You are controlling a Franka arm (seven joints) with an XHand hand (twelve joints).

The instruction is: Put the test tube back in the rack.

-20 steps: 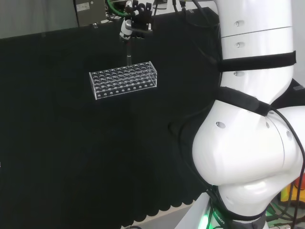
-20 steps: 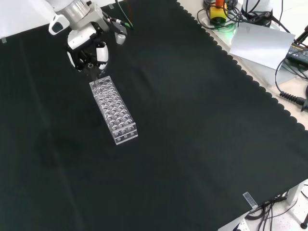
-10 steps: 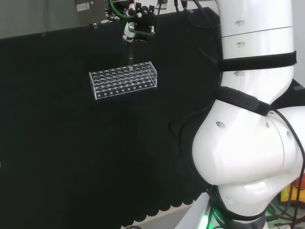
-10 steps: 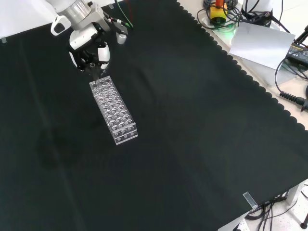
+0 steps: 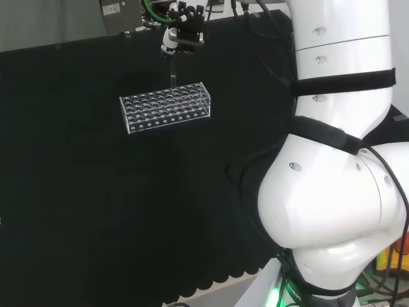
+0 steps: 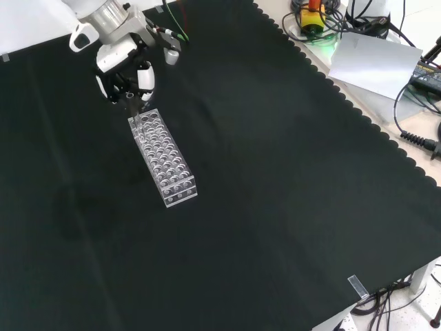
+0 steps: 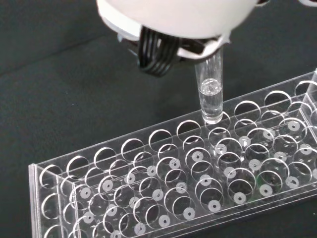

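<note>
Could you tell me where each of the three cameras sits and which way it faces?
Head view: behind and above the arm's base, looking over the white links at the rack and robot hand.
Front view: opposite, looking down on the black cloth; the robot hand enters at top.
Wrist view: at the wrist, looking past the palm at the test tube.
All share the rack.
</note>
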